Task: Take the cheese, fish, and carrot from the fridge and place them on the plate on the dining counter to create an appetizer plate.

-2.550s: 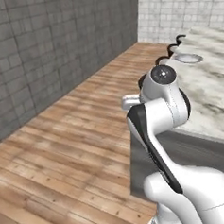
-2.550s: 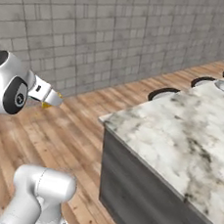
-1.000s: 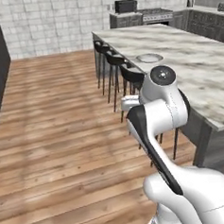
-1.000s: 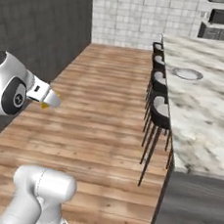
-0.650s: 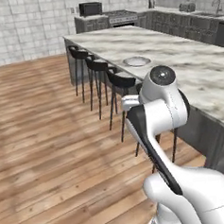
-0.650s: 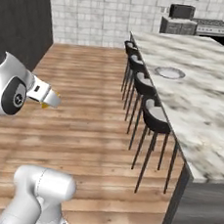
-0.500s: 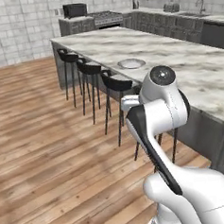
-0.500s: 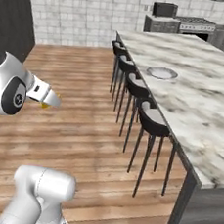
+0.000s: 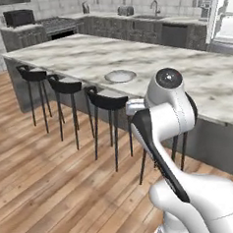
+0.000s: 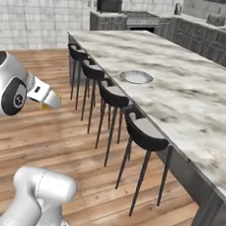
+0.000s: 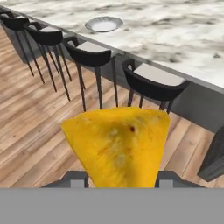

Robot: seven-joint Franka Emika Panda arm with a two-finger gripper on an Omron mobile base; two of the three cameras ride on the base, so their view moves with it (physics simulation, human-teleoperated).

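Note:
My gripper (image 11: 120, 180) is shut on the cheese (image 11: 118, 144), a yellow-orange wedge that looms large in the hand view. From the right base view the gripper (image 10: 49, 100) hangs over the wooden floor, left of the stools, with a bit of yellow cheese (image 10: 45, 106) under it. The round grey plate (image 10: 136, 77) (image 9: 119, 76) (image 11: 103, 24) lies near the stool-side edge of the marble dining counter (image 10: 196, 94) (image 9: 79, 54) (image 11: 183, 26), well ahead of the gripper. Fish and carrot are out of view. A tall white shape (image 9: 223, 12) stands far right; I cannot tell if it is the fridge.
Several black round stools (image 10: 112, 97) (image 9: 105, 102) (image 11: 87, 52) line the counter's near side, between me and the plate. Wooden floor (image 9: 38, 173) stretches to the left. Dark cabinets, a stove and a microwave (image 10: 108, 5) run along the back wall.
The whole picture has swung as the base turned and drove; the dining counter, stools and plate now sit closer and more central. The cheese stays in the gripper.

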